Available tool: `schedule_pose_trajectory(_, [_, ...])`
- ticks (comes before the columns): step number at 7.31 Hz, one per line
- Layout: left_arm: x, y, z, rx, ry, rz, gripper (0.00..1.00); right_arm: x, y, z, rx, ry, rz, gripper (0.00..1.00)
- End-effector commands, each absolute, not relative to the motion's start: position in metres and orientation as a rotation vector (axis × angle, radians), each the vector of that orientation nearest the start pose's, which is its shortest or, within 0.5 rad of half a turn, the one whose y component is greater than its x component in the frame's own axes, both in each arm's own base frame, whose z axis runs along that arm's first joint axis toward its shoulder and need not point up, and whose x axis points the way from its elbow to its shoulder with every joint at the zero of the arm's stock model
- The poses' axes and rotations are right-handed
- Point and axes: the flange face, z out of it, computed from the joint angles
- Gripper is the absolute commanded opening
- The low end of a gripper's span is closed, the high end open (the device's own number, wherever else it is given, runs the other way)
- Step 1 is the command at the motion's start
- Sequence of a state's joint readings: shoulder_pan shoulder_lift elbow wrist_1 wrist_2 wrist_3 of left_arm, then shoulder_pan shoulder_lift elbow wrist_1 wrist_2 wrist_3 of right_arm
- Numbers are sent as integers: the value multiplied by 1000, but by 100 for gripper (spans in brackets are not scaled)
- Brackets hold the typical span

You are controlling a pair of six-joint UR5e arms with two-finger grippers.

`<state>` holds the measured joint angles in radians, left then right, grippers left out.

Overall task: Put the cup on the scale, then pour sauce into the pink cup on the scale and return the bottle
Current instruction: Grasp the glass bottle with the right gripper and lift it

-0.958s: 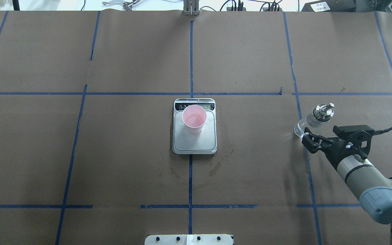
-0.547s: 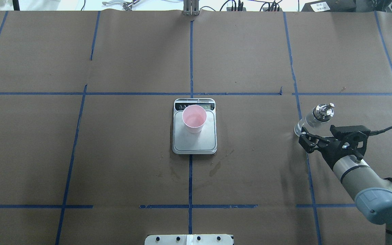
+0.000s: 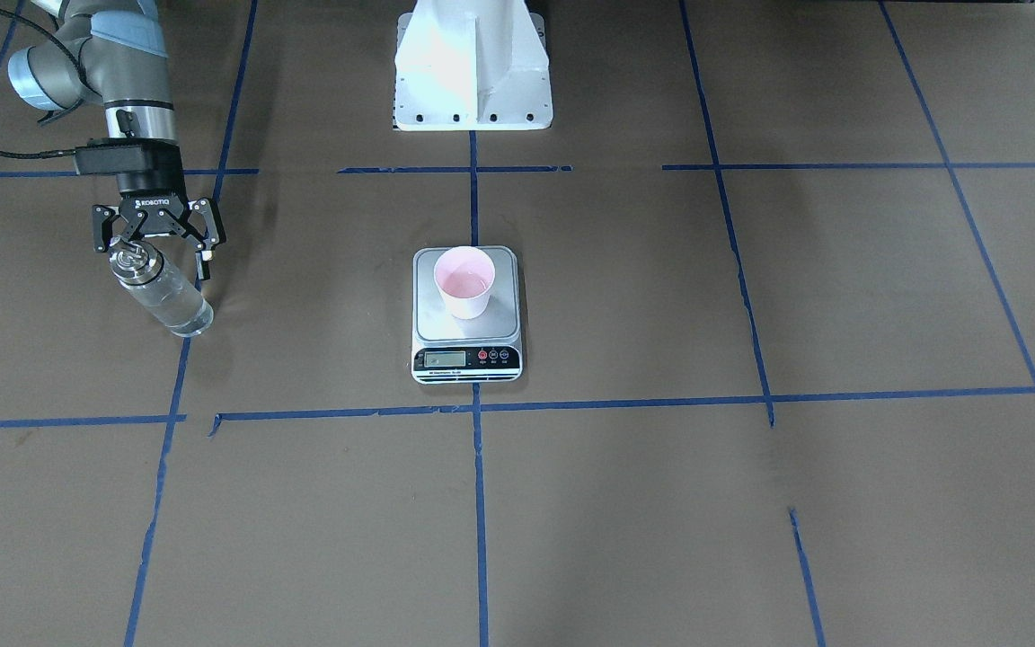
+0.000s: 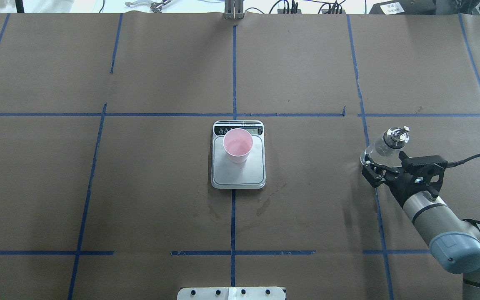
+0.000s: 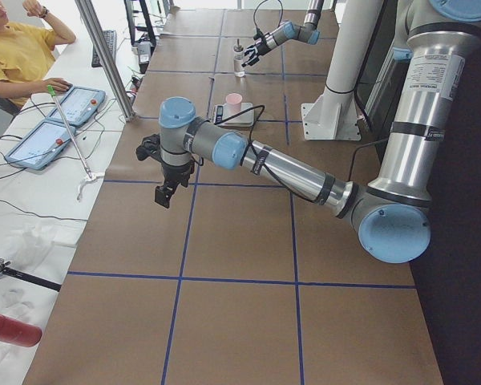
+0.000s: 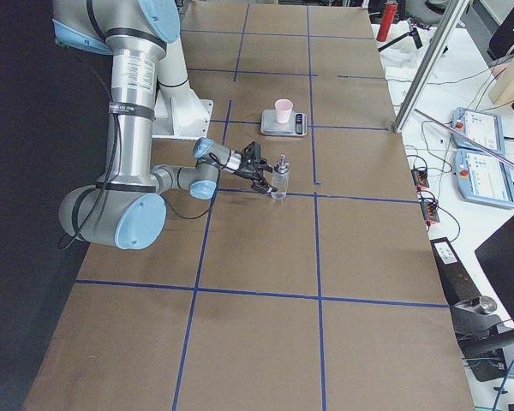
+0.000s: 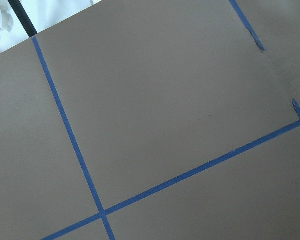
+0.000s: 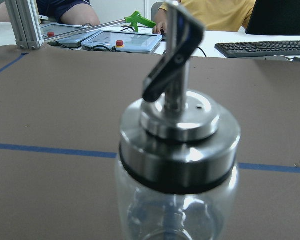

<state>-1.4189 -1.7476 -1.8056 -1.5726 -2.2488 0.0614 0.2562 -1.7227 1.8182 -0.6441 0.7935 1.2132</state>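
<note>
The pink cup stands upright on the steel platform of the scale at the table's middle; it also shows in the front view. The clear glass bottle with its metal spout stands upright on the table at the right, with clear sauce inside. My right gripper is open, level with the bottle on its near side, jaws spread either side of it without closing. The bottle fills the right wrist view. My left gripper hangs over the table's left end; it is open.
Brown paper with blue tape lines covers the table. Dark wet stains lie just in front of the scale. The robot's white base is at the near edge. An operator sits beyond the far side.
My right gripper has crept left, close by the bottle, staying open. The bottle, cup and scale have not moved.
</note>
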Motion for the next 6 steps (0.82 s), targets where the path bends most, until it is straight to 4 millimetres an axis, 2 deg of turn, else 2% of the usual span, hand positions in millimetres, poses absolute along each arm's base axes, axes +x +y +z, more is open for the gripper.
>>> schedule_pose_trajectory(1, [14, -561, 454, 370, 689, 342, 100, -375, -309, 503, 972, -693, 308, 99])
schedule_pose_trajectory(4, [14, -562, 453, 371, 689, 342, 100, -375, -309, 509, 985, -726, 317, 99])
schedule_pose_trajectory(6, [14, -559, 450, 376, 689, 344, 100, -383, -312, 502, 1011, -725, 280, 99])
